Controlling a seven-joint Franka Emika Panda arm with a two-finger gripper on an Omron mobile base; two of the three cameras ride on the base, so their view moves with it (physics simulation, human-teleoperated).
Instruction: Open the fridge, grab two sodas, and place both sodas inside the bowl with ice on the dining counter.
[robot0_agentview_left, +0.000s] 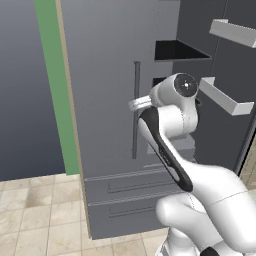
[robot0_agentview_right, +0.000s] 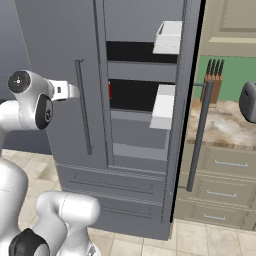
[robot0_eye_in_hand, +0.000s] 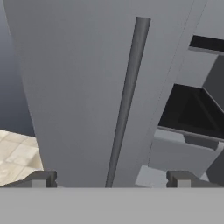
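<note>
Inside the fridge (robot0_agentview_right: 135, 75), right door swung open, a sliver of red soda can (robot0_agentview_right: 110, 90) peeks out on a black shelf (robot0_agentview_right: 134, 95); white door bins (robot0_agentview_right: 163, 106) look empty-ish. Claw (robot0_eye_in_hand: 109, 180) released, facing the left door's handle (robot0_eye_in_hand: 127, 96).

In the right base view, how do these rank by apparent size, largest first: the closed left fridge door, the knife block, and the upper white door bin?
1. Closed left fridge door, clearly largest.
2. Upper white door bin.
3. Knife block.

Bin and block look close in size, and the block stands farther away, so their order is unsure.
</note>
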